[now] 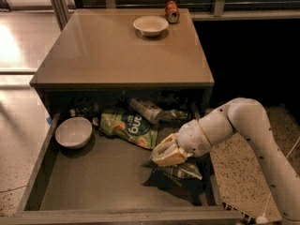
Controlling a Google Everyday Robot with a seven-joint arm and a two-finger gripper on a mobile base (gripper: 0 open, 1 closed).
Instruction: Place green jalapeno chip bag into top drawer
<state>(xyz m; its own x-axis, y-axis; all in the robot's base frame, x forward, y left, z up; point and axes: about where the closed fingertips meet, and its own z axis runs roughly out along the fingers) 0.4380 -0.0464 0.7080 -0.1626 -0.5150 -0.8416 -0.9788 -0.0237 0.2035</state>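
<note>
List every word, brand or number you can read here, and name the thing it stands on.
Bright green flat pouch in the grey-brown wooden drawer: big white letters, upside down, too blurred to quote.
Small red can on the tabletop: label unreadable.
Dark green foil chip bag at the robot's hand, drawer's right side: print unreadable.

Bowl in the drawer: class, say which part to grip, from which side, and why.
Probably best to grip its right rim from above: the bowl sits upright, mouth up, close to the left wall of the drawer, with freer floor on its right. The tool hangs over the chip bag at the right end.
</note>
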